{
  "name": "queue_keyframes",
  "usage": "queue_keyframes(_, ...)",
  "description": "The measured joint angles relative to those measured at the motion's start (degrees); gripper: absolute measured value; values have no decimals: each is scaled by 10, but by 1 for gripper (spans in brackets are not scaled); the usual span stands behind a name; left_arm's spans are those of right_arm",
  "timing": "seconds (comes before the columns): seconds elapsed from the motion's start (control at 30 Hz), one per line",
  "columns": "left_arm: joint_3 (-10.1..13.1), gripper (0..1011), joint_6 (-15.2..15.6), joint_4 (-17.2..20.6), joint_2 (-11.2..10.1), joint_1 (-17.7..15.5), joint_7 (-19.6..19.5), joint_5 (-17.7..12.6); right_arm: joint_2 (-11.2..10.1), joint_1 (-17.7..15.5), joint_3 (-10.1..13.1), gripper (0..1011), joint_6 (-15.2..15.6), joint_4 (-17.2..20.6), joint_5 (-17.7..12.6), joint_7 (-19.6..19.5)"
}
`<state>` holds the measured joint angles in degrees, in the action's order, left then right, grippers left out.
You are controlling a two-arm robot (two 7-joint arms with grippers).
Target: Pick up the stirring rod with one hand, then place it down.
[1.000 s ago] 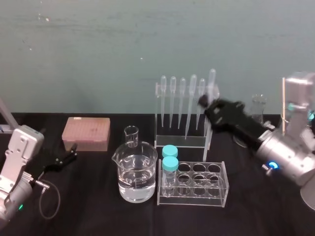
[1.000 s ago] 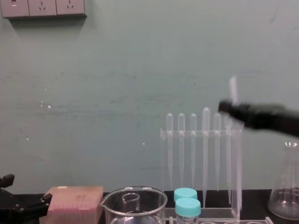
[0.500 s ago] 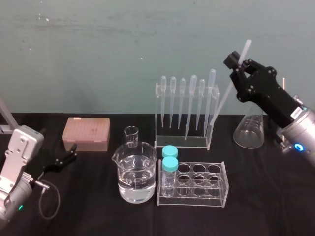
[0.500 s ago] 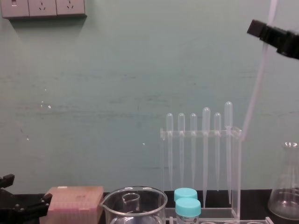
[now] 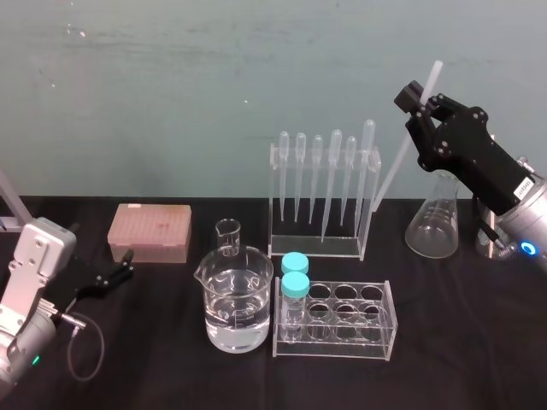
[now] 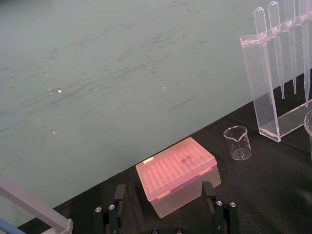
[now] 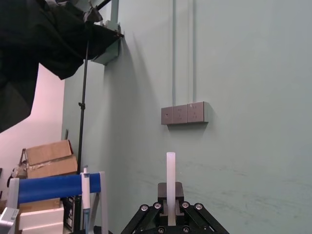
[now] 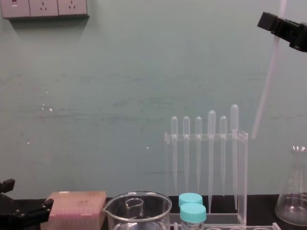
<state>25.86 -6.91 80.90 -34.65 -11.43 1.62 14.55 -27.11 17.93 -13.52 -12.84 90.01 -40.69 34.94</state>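
Teal painted wall [image 5: 171, 85] behind, black desk [image 5: 171, 359] below; a strip of wall sockets [image 8: 45, 7] sits high on the wall in the chest view.

Right end effector [image 5: 412, 99]: raised well above the desk at the right, over the Erlenmeyer flask [image 5: 432, 226]. Fingers closed on the stirring rod [image 5: 397, 158], gripping it near its upper end. A short length of rod stands proud above the fingers; the right wrist view shows this stub [image 7: 170, 168] clamped between the two pads.

Stirring rod: off the desk, hanging tilted. The top leans toward the robot's right and the lower end points down and to the left. In the chest view the rod [image 8: 265, 86] ends in the air just beside the upper right corner of the pipette rack [image 5: 316, 248], with a narrow gap between them. It touches nothing but the end effector [image 8: 274, 24].

Left end effector [image 5: 124, 266]: low at the left edge of the desk, fingers spread apart, holding nothing. It points toward the pink pipette-tip box [image 5: 150, 231], near it but not touching.

Other items on the desk:
- Six bulb-topped pipettes [image 5: 335, 145] hanging upright in the rack.
- Large beaker [image 5: 238, 299], part filled with clear liquid, with a small empty beaker [image 5: 227, 237] just behind it.
- Clear test-tube rack [image 5: 346, 320] in front of the pipette rack, with two blue-capped tubes [image 5: 296, 273] in its left-hand holes.
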Motion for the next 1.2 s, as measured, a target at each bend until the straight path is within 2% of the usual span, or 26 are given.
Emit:
queue_keyframes(0.53, 0, 1000, 0, 0, 0, 0, 0, 0, 1, 11, -6, 70, 5, -15, 2, 0)
queue_keyframes(1.2, 0, 1000, 0, 0, 0, 0, 0, 0, 0, 7, -7, 69, 6, -10, 6, -2)
